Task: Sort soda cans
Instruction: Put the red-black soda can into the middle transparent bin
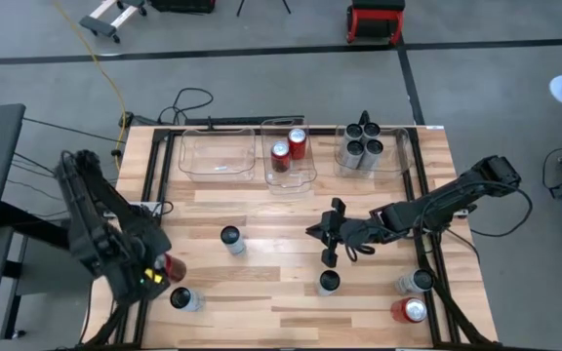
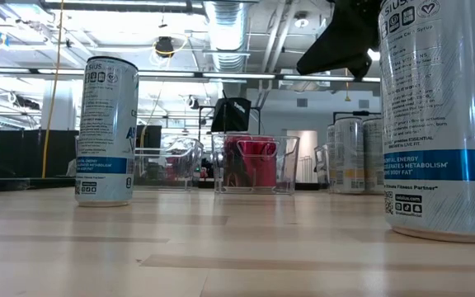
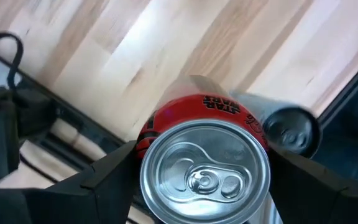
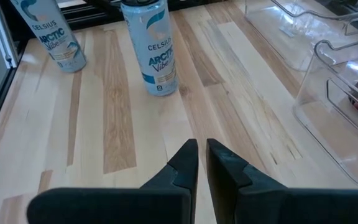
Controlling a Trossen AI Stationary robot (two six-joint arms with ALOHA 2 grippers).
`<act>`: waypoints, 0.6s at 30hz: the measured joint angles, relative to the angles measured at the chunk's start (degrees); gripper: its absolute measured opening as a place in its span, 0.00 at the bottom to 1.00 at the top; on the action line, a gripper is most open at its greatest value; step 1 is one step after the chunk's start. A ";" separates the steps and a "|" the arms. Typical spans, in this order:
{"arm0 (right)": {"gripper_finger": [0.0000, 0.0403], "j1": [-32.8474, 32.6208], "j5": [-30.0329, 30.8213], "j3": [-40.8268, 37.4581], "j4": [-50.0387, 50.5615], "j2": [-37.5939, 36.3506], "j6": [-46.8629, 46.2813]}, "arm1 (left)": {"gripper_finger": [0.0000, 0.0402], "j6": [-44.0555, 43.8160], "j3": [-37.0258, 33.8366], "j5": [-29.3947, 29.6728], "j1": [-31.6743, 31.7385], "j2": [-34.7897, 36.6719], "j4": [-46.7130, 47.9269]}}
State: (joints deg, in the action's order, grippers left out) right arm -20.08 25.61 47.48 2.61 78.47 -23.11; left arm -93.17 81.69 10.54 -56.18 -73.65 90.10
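Red can (image 3: 205, 163) clamped between the fingers of the left gripper (image 1: 164, 268), close to the desk's left edge toward the near-left corner, silver top facing the wrist camera. Just beside it, nearer the front edge, a dark-topped silver can (image 1: 184, 299) standing upright on the wood.

Elsewhere on the desk (image 1: 261, 312): another silver can (image 1: 231, 240) left of centre, one more (image 1: 329, 283) right of centre toward the front edge, and near the front-right corner a silver can (image 1: 415, 283) with a red can (image 1: 409, 311) just in front of it.

Along the back edge, three clear bins in a row. Left bin (image 1: 217, 156) holding nothing visible. Middle bin (image 1: 289, 175) holding two red cans (image 1: 289, 148), upright and side by side. Right bin (image 1: 398, 156) holding a cluster of dark-topped silver cans (image 1: 360, 146), packed touching.

Right gripper (image 1: 328, 234) hanging over bare wood right of centre, between the middle bin and the front silver can, fingers (image 4: 185, 163) nearly pressed together and holding nothing. In the right wrist view, two silver-and-blue cans (image 4: 151, 46) standing well ahead of those fingers.
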 joint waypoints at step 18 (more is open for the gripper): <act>0.13 0.35 -0.39 0.02 -0.80 -0.58 1.11 | 0.73 36.71 -0.04 23.98 32.04 13.48 -2.12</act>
State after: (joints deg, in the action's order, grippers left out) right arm -19.73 25.21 47.51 1.80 77.89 -22.00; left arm -56.46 81.65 34.52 -24.14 -60.17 87.98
